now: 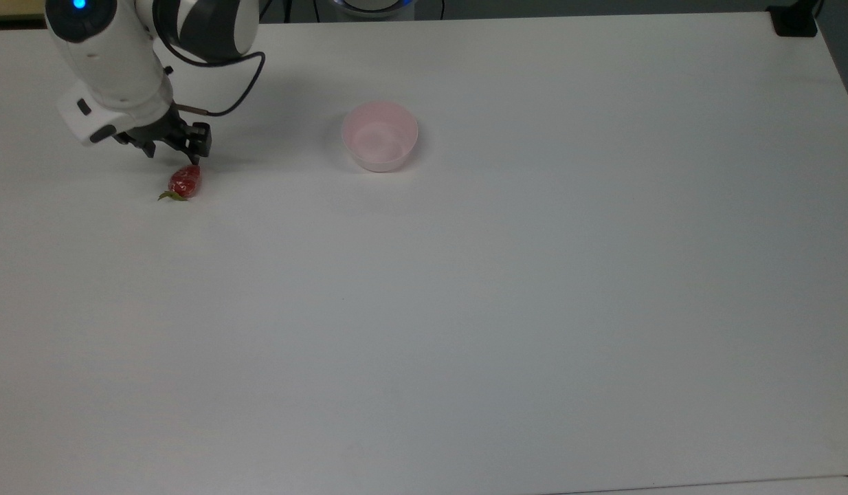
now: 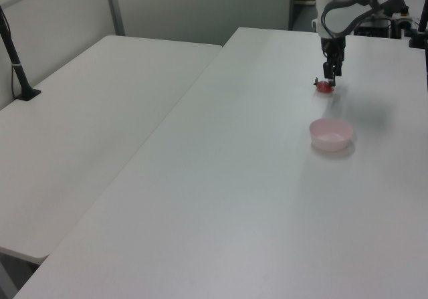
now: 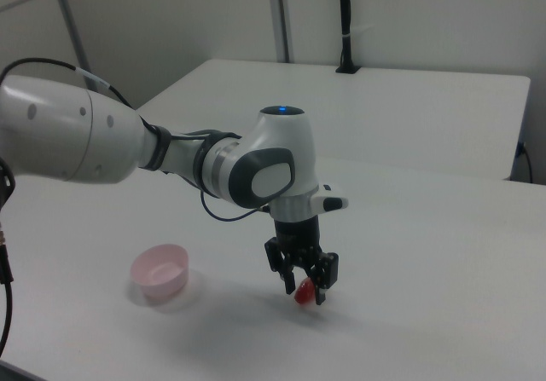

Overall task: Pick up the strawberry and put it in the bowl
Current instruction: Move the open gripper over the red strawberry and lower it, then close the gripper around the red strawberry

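Since the strawberry (image 1: 185,181) lies on its side in the top view's upper left, leaves toward the lower left, you've got the gripper (image 1: 170,146) coming in just above its red end, presumably to straddle the short axis. The bowl (image 1: 379,135) sits well apart, toward upper centre, on the table (image 1: 465,309).

Left view, upper right: the gripper (image 2: 330,75) hangs right over the strawberry (image 2: 324,86); contact is hard to judge here. The bowl (image 2: 330,134) sits below it in frame.

Right view, lower centre: fingers (image 3: 322,293) are spread, holding nothing, with the strawberry (image 3: 304,292) showing between them, still on the table. The bowl (image 3: 159,271) is at lower left.
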`<action>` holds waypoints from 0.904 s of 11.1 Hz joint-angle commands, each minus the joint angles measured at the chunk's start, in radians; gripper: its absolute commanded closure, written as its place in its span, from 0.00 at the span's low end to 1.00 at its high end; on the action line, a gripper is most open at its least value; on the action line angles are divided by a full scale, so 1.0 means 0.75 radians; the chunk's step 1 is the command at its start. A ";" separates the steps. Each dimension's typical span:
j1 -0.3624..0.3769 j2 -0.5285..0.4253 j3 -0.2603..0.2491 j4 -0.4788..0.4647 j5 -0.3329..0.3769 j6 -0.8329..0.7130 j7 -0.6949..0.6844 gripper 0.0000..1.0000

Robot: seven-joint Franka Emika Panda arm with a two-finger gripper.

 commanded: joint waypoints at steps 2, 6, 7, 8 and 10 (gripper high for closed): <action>0.001 0.032 0.032 -0.003 0.075 0.142 0.089 0.31; -0.005 0.069 0.063 -0.003 0.075 0.189 0.134 0.46; -0.005 0.069 0.063 -0.001 0.075 0.189 0.134 0.46; -0.005 0.067 0.065 -0.001 0.073 0.189 0.132 0.49; -0.003 0.022 0.085 0.001 0.073 0.171 0.121 0.49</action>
